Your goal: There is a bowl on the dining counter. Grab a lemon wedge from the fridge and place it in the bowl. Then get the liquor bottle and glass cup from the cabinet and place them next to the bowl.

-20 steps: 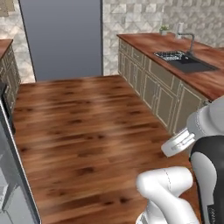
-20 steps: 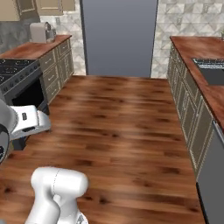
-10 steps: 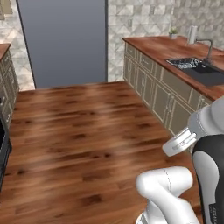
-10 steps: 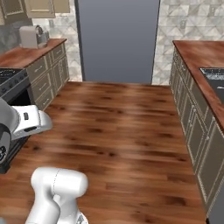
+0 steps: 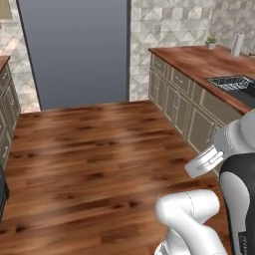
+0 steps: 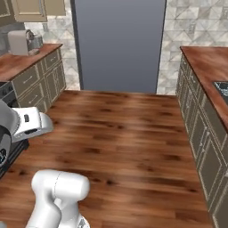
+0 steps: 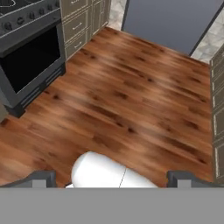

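A tall grey-blue door is straight ahead across the wooden floor, shut; it also stands in the right base view [image 6: 118, 44] and at the top of the hand view [image 7: 175, 22]. My gripper [image 7: 111, 178] is open, its two dark fingertips [image 7: 41, 177] wide apart with nothing between them, held over the floor well short of the door. The bowl, lemon wedge, liquor bottle and glass cup are out of view.
A counter with a sink [image 5: 234, 82] and base cabinets [image 5: 174, 99] runs along the right. On the left are a black oven [image 7: 30, 57], a counter [image 6: 26, 62] with a small appliance [image 6: 20, 42], and a beige wall cabinet [image 6: 33, 9]. Open wooden floor [image 5: 99, 164] lies between.
The whole picture has shifted: the base has driven toward the grey-blue door, which now looms larger. The arm keeps its pose and the gripper stays open.
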Tool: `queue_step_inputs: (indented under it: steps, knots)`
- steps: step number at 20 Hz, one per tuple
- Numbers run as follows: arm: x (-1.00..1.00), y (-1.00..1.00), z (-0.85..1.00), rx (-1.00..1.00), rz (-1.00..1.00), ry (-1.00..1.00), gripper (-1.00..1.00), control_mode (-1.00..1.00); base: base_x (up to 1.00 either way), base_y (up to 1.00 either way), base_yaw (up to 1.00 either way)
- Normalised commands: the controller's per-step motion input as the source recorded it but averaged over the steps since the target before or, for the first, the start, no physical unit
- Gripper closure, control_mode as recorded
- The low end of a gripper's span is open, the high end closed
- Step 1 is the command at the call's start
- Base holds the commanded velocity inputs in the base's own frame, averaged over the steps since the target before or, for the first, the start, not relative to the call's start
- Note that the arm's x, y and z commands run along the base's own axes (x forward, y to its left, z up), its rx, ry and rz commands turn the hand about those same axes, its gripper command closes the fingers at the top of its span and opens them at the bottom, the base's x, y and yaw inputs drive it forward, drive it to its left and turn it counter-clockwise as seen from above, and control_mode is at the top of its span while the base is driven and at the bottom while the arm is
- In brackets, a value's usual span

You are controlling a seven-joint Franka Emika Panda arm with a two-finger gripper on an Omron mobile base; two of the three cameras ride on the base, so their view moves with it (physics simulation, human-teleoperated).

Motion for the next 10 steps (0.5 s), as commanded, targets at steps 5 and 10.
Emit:
queue_step_inputs:
  steps: [5, 10]
  knots:
    - [0.0, 0.0, 0.0, 0.0, 0.0, 0.0, -1.0, 1.0, 1.0, 0.0, 0.11]
    - [0.0, 0.0, 0.0, 0.0, 0.0, 0.0, -1.0, 1.0, 1.0, 0.0, 0.23]
